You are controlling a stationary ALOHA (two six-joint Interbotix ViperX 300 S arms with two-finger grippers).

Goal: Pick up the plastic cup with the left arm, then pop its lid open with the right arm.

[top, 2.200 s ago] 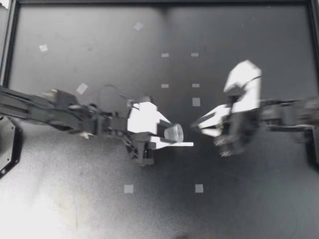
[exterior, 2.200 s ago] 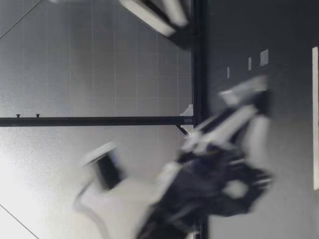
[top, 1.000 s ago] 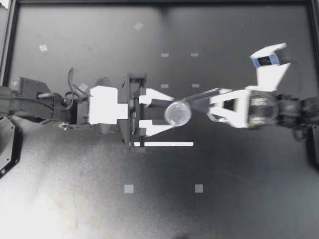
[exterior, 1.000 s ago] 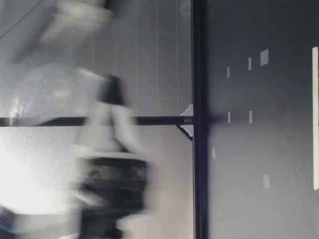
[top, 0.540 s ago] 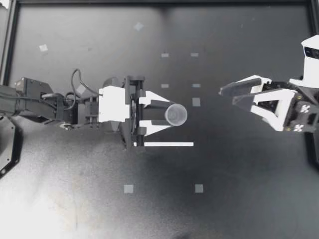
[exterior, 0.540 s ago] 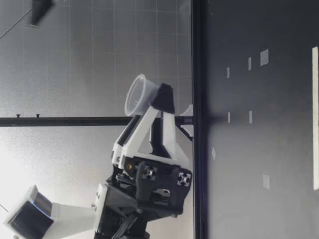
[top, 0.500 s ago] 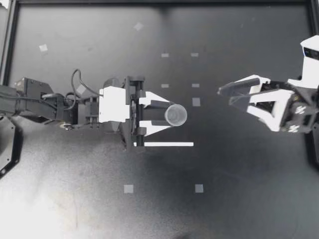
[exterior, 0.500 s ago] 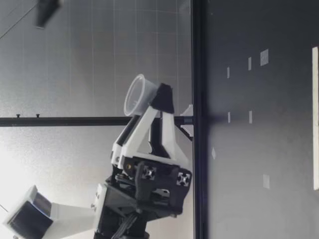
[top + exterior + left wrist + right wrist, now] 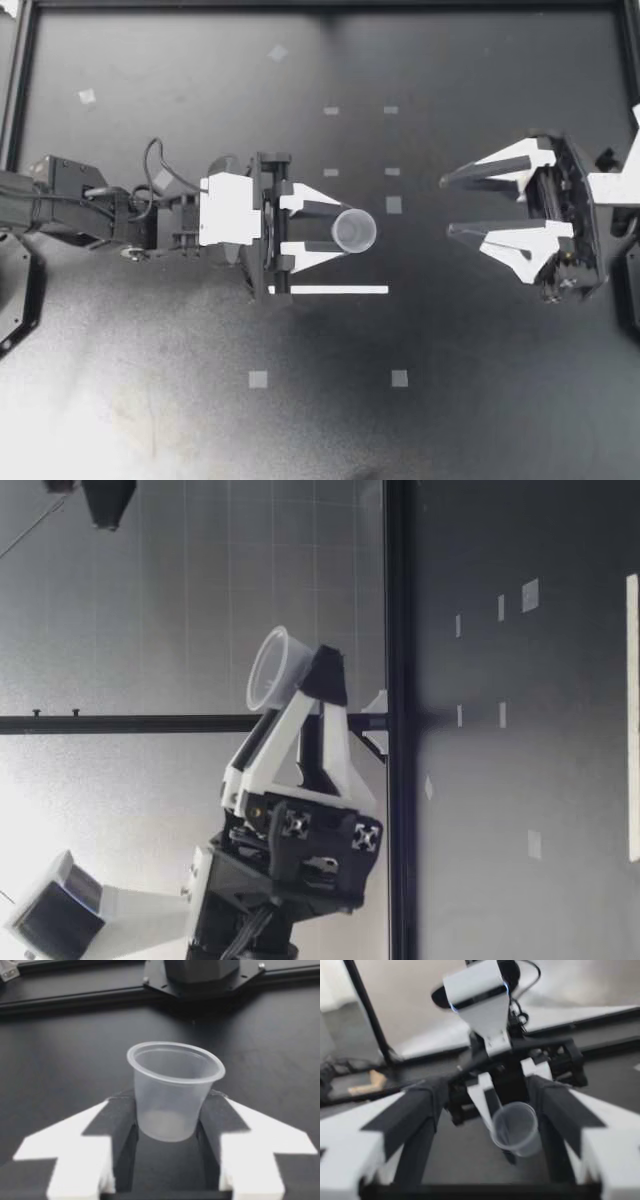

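Observation:
A small clear plastic cup [image 9: 354, 230] hangs above the middle of the black table, mouth up and slightly tilted. My left gripper [image 9: 342, 230] is shut on it, one dark pad on each side. The left wrist view shows the cup [image 9: 172, 1090] pinched low on its wall by that gripper [image 9: 167, 1107]. In the low view the cup [image 9: 277, 670] is well above the table in my left gripper [image 9: 318, 680]. My right gripper [image 9: 447, 206] stands open and empty, apart from the cup and facing it. From the right wrist, the cup [image 9: 515, 1127] lies ahead between its spread fingers [image 9: 415, 1115].
A thin white strip [image 9: 328, 290] lies on the table just under the left gripper. Several small tape squares [image 9: 258, 379] dot the black surface. A dark raised frame [image 9: 320, 4] borders the table at the back and sides.
My right gripper has drawn back to the right, away from the cup, and turned so both fingers lie side by side. The left gripper and cup have moved up.

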